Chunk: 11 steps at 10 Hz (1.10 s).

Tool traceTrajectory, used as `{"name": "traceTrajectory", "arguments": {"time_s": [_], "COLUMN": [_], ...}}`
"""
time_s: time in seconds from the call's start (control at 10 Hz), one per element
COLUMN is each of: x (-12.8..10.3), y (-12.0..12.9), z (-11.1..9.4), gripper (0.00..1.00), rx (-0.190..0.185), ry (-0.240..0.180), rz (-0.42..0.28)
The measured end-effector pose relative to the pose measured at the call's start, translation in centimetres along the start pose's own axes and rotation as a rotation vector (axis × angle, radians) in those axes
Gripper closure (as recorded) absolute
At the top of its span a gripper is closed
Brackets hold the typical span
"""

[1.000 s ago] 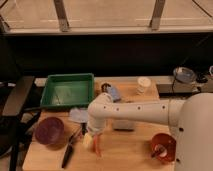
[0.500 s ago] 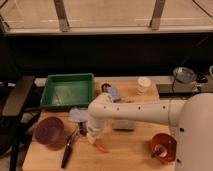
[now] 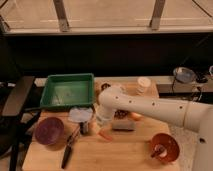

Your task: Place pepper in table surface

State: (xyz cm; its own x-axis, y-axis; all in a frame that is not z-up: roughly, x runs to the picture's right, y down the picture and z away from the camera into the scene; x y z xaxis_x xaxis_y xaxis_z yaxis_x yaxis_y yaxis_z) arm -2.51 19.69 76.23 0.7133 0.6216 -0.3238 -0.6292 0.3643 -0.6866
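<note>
Dark bowl [image 3: 48, 131] sits at the left edge of the surface [image 3: 125, 157], pliers [image 3: 69, 148] just right of it, green tray [image 3: 68, 91] behind. No fault there.

The gripper [image 3: 102, 120] hangs low over the middle of the surface, beside a pale crumpled item [image 3: 81, 115]. Whether its fingers are released or clenched, I cannot tell.

The pepper [image 3: 105, 134] is up at the gripper's fingertips, next to a grey block [image 3: 122, 125].

Risk: if the fingers are not clear of it, a lift would drag or flick the pepper toward the pliers or the front edge. A sideways exit could also knock the grey block.

Orange bowl [image 3: 164, 146] stands well apart at the right.

Against half a second ago, the pepper has moved with the gripper, and the arm has risen and shifted sideways.
</note>
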Motion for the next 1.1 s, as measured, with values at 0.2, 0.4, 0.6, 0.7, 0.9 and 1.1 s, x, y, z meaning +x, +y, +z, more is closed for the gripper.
{"name": "traceTrajectory", "arguments": {"time_s": [0.2,0.4,0.6,0.7,0.9,1.1], "x": [-0.8,-0.6,-0.1,0.3,1.3,3.0], "y": [-1.7,-3.9,-4.3,-4.4,-4.4,-3.6], "z": [-4.0,-7.2,-7.7,-7.0,-4.7,-1.5], "gripper": [1.00,1.00,1.00,1.00,0.98,0.82], "rx": [0.006,0.018,0.016,0.007,-0.021,-0.063], "ry": [-0.047,-0.072,-0.071,-0.063,-0.043,-0.004], "rz": [-0.011,-0.013,-0.009,-0.006,-0.004,-0.007]}}
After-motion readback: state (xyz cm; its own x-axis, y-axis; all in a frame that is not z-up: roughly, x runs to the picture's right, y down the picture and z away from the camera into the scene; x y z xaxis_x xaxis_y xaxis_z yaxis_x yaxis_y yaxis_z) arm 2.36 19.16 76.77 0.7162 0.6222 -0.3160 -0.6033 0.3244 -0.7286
